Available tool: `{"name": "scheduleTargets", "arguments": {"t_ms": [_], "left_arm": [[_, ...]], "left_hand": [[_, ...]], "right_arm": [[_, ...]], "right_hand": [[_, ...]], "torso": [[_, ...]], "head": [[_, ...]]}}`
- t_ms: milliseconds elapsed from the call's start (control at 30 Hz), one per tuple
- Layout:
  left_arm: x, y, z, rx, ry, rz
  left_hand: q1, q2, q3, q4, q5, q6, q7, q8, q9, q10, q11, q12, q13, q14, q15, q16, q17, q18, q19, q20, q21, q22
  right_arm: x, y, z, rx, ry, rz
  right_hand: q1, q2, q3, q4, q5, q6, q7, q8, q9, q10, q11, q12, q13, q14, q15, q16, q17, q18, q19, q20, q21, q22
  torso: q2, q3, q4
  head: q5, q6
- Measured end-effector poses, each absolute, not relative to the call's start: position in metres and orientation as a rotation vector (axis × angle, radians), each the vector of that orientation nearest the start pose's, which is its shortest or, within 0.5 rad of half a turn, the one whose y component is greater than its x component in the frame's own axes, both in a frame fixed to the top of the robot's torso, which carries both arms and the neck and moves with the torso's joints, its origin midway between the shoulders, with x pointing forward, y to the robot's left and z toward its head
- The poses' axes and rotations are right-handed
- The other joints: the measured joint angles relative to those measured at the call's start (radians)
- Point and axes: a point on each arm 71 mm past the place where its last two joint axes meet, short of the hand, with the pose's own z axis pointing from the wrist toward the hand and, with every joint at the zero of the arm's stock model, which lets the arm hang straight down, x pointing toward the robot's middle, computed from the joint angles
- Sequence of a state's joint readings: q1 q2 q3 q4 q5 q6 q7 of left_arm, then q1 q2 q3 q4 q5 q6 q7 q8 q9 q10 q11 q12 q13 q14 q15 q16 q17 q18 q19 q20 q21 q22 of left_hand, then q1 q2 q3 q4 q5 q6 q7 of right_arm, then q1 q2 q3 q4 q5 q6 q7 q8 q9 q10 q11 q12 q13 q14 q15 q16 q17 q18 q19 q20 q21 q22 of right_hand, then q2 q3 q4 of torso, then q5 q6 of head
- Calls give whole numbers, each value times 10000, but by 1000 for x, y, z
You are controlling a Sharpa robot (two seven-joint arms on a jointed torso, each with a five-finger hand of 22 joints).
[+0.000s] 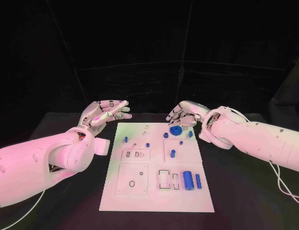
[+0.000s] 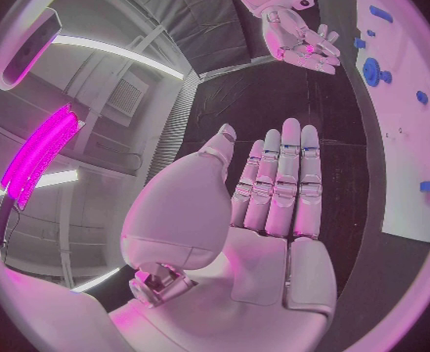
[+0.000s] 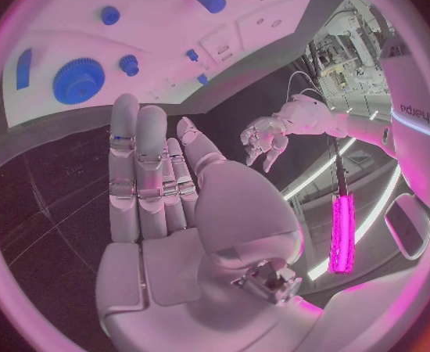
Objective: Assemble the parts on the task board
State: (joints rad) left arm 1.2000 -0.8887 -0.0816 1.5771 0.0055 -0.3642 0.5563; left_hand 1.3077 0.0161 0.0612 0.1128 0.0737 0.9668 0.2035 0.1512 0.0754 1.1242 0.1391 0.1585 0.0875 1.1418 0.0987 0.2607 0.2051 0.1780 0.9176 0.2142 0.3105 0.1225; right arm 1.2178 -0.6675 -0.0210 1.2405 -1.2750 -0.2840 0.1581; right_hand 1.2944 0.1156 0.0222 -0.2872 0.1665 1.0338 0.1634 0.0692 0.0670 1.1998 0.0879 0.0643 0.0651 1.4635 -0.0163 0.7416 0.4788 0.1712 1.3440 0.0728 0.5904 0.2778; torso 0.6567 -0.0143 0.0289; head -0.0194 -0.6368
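The task board (image 1: pixel 156 191) is lying in the middle of the black tabletop (image 1: pixel 246 191), a long white plate running from six o'clock up toward twelve in the head view. Blue parts are sitting on it. A blue gear (image 1: pixel 175 129) is resting near the board's far end at about one o'clock, with a small blue block (image 1: pixel 166 135) just beside it. Three small blue pegs (image 1: pixel 127 139) are standing further in along the board's middle, and another short peg (image 1: pixel 173 154) is standing near the centre. Toward five o'clock a thick blue cylinder (image 1: pixel 188 179) is lying next to a thinner blue pin (image 1: pixel 198 180), both beside rectangular slots in the board.

The left hand (image 1: pixel 106 113) is hovering off the board's far left corner, at about eleven o'clock. Its fingers (image 2: pixel 288 180) are stretching out flat, side by side, with the thumb apart, and they are holding nothing. The palm is facing sideways, toward the wrist camera.

The right hand (image 1: pixel 186 115) is hovering just past the board's far end at about one o'clock, above the gear but not touching it. Its fingers (image 3: pixel 147 164) are lying straight and spread from the thumb, gripping nothing. From the right wrist view the gear (image 3: pixel 78 80) is showing beyond the fingertips, clear of them.
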Motion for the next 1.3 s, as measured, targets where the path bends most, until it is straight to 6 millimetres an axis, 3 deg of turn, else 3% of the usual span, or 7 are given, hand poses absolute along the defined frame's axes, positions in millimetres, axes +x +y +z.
{"name": "scheduleTargets", "arguments": {"t_ms": [133,233,500,733,1300], "left_arm": [[468,216,-177,-10477,13046,-15929],[465,211,-175,-10466,13138,-16108],[459,205,-173,-10501,13227,-16360],[458,204,-173,-10540,13235,-16426],[460,206,-173,-10600,13179,-16336]], "left_hand": [[0,0,42,-42,0,-38,37,-68,-17,-41,41,-72,-16,-35,35,-91,31,-1,0,0,-66,-43],[0,0,42,-42,0,-38,38,-68,-26,-41,40,-76,-16,-35,35,-91,31,0,0,0,-66,-48],[0,0,70,-70,0,-38,38,-68,-26,-40,40,-75,-15,-71,70,-91,41,0,0,0,-66,-58],[0,0,69,-69,0,-38,38,-68,-25,-40,40,-75,-15,-71,70,-91,52,-1,0,0,-66,-58],[0,0,96,-95,-1,-39,37,-68,-23,-40,40,-75,-22,-71,70,-90,73,-1,0,0,-66,-66]], "right_arm": [[533,-175,-181,-2121,16340,7668],[533,-169,-179,-2719,16372,7130],[535,-158,-175,-3741,16418,6133],[537,-157,-172,-4183,16458,5466],[537,-152,-174,-4690,16802,5042]], "right_hand": [[-8,-8,98,-7,-127,-134,74,0,-8,-233,45,0,0,20,20,630,620,-1,0,0,344,221],[-75,-75,151,12,-208,-271,78,0,-9,-464,58,0,-7,36,36,1643,1731,-1,0,0,669,415],[-47,-180,334,21,-208,-424,69,0,-8,-639,68,0,-7,-3,75,3242,3402,-2,-94,93,1491,1003],[-87,-221,505,44,-208,-452,41,1,-8,-674,103,0,-7,33,111,3814,3947,-1,-164,164,2215,1716],[-87,-220,813,46,-255,-415,4,1,-8,-586,25,0,-6,33,111,4280,4364,-1,-274,199,2964,2484]], "torso": [[176,-19,76],[296,-32,111],[547,-45,128],[709,-39,141],[908,16,168]], "head": [[-65,58],[-99,81],[-157,161],[-175,212],[-172,275]]}}
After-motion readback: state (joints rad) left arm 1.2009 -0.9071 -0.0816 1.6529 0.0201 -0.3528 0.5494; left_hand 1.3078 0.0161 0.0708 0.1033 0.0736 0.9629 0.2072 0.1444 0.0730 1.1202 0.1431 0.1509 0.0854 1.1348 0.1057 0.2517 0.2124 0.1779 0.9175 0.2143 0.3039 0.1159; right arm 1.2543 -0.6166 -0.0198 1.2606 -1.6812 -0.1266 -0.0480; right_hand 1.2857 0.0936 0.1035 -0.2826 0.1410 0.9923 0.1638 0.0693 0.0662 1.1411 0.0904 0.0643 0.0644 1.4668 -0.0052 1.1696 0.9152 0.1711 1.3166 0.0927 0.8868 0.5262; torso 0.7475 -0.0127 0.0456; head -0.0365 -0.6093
